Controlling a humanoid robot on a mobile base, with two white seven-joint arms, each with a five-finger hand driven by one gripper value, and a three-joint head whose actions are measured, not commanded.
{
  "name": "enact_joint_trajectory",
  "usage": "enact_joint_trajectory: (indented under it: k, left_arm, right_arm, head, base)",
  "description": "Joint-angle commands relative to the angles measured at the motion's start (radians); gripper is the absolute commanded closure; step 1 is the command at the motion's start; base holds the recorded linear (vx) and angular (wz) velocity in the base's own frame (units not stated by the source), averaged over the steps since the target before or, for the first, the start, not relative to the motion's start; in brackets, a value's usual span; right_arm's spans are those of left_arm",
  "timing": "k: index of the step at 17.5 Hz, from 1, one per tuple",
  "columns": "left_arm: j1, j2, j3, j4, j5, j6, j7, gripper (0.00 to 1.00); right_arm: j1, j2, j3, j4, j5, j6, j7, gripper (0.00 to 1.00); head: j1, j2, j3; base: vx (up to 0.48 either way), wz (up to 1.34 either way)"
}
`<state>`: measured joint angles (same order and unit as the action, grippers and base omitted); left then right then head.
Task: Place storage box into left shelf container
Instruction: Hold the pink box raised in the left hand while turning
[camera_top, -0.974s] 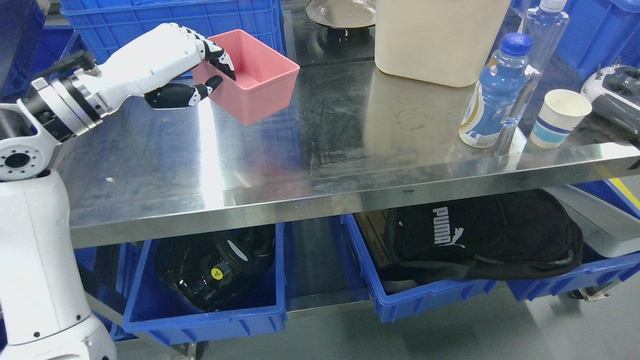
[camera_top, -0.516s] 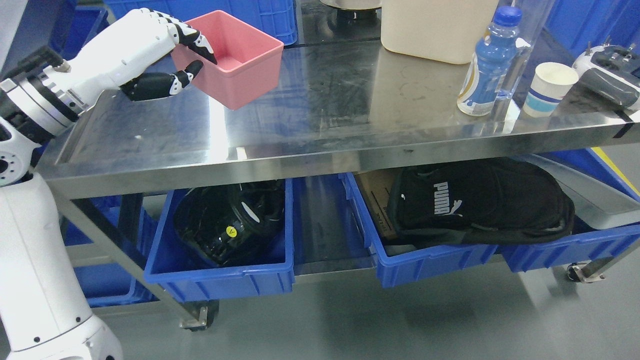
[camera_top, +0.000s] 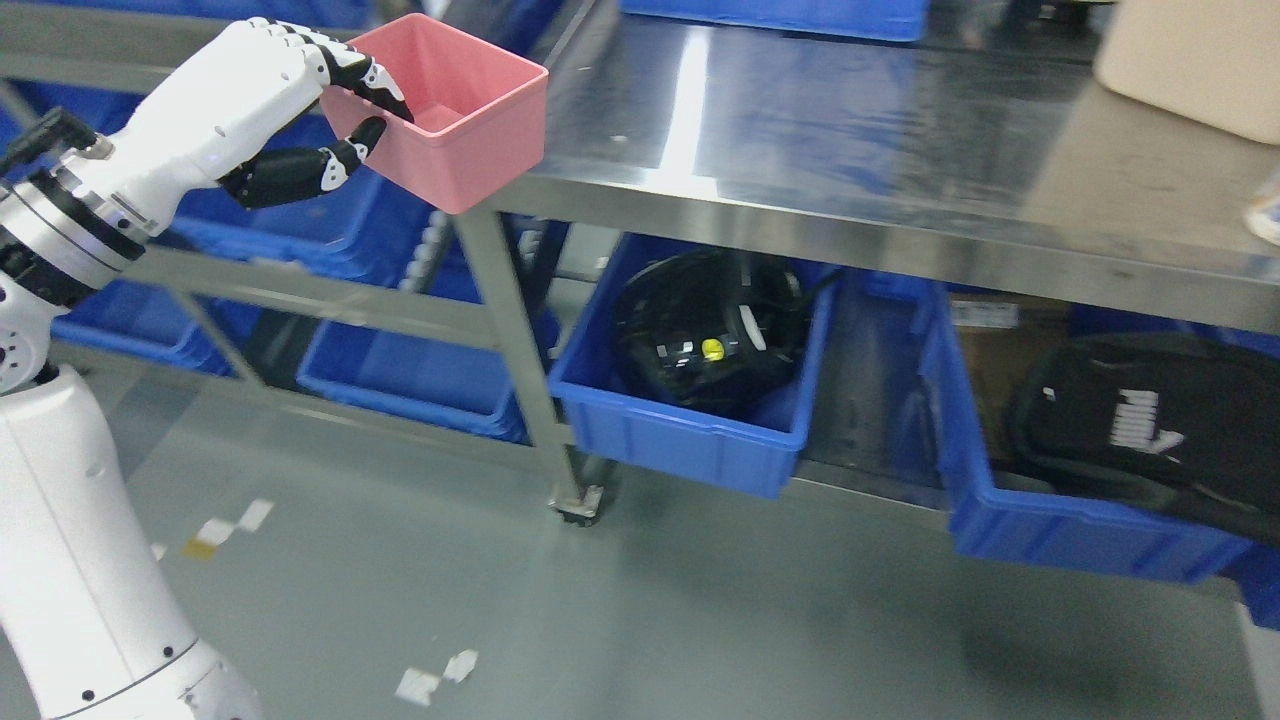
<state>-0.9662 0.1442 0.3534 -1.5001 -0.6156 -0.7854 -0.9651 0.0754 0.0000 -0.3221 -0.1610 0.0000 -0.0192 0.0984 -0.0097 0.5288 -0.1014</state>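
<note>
My left arm rises from the lower left corner, bends at the elbow and reaches up and rightward. My left hand (camera_top: 270, 110) is raised, its fingers (camera_top: 372, 82) curled over the near wall of the pink storage box (camera_top: 470, 120), thumb pressing beneath, holding it aloft.

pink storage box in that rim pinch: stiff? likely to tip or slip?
The pink storage box probably stays stiff: its walls look straight under the left robot hand. It looks empty, so likely light. Held by one wall, the smooth plastic might pivot or slip.
</note>
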Motion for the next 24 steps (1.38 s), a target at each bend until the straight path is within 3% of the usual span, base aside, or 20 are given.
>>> enact_joint_trajectory:
  k: [1,11,24]
  left_arm:
    - [0.004,-0.032,0.042,-0.025,-0.001,0.000,0.000,1.00]
    - [0.004,-0.031,0.045,-0.025,-0.001,0.000,0.000,1.00]
    - [0.001,-0.031,0.056,-0.025,-0.001,0.000,0.000,1.00]
  right_arm:
    - [0.000,-0.017,0.000,0.000,0.008,-0.001,0.343,0.00]
    - [0.000,-0.017,0.000,0.000,0.008,-0.001,0.343,0.00]
    - [0.000,-0.017,0.000,0.000,0.008,-0.001,0.343,0.00]
  head:
    - [0.0000,0.000,0.000]
    - [0.0000,0.001,0.000]
    - [0.0000,0.001,0.000]
  base:
    - [-0.174,1.25]
    - [-0.103,1.24]
    - [0.087,0.49]
